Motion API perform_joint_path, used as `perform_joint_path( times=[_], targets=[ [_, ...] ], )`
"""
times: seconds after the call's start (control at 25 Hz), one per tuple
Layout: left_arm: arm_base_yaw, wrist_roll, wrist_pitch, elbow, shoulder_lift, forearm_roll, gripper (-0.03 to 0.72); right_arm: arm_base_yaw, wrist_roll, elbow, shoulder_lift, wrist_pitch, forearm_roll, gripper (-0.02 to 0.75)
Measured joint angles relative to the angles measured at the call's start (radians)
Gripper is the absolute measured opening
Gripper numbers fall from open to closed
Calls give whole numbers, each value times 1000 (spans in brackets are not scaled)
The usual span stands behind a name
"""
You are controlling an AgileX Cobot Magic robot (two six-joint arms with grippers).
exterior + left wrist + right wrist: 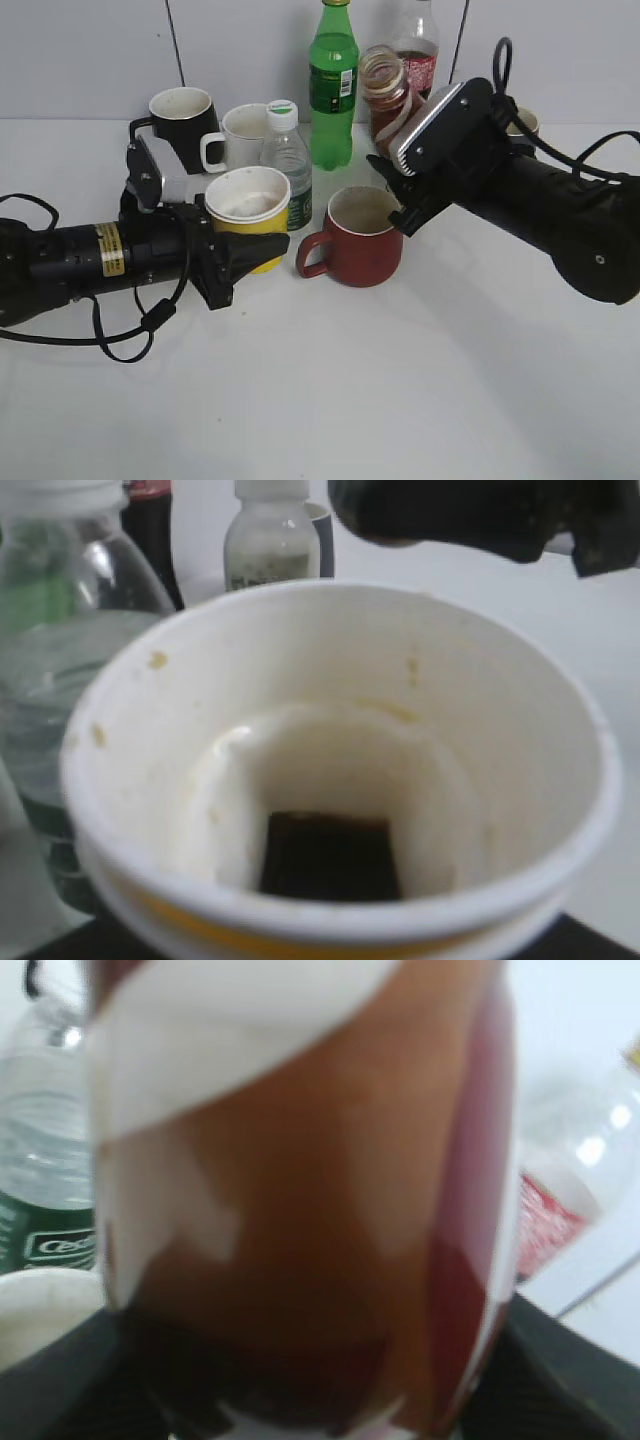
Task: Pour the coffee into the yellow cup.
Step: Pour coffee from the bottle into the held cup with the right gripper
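L gripper (pixel 262 250) clamps yellow cup (pixel 248 215), R gripper (pixel 392 165) grips coffee (pixel 388 95) lifted upright; pre-pour, I'd carry it over cup & tilt.

Your inventory: two matte black tubular arms. The left arm (pixel 90 262) carries a yellow label with dark print, a grey bracket at its wrist, and looping black cables at lower left. The right arm (pixel 560 215) bears a white ribbed-edged wrist module, visible screws and black cabling at upper right.
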Motion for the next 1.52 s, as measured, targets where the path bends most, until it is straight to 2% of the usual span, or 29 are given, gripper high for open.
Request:
perform_joint_path(
  times=[0.12, 0.28, 0.64, 0.92, 1.12, 1.52],
  targets=[
    [0, -32, 2, -4, -20, 72, 356, 36, -89, -30, 0, 56, -6, 512],
    [-14, -66, 15, -7, -25, 109, 356, 63, -217, -47, 0, 79, -8, 512],
    [-108, -71, 43, -9, -32, 121, 356, 71, -526, -47, 0, 88, -10, 512],
    [-109, -71, 46, -9, -33, 130, 356, 71, -664, -47, 0, 66, -11, 512],
    [-109, -71, 47, -9, -33, 187, 356, 71, -739, -47, 0, 65, -11, 512],
    [-85, -71, 48, 9, -68, 215, 356, 72, -792, -48, 0, 40, -12, 512]
  ],
)
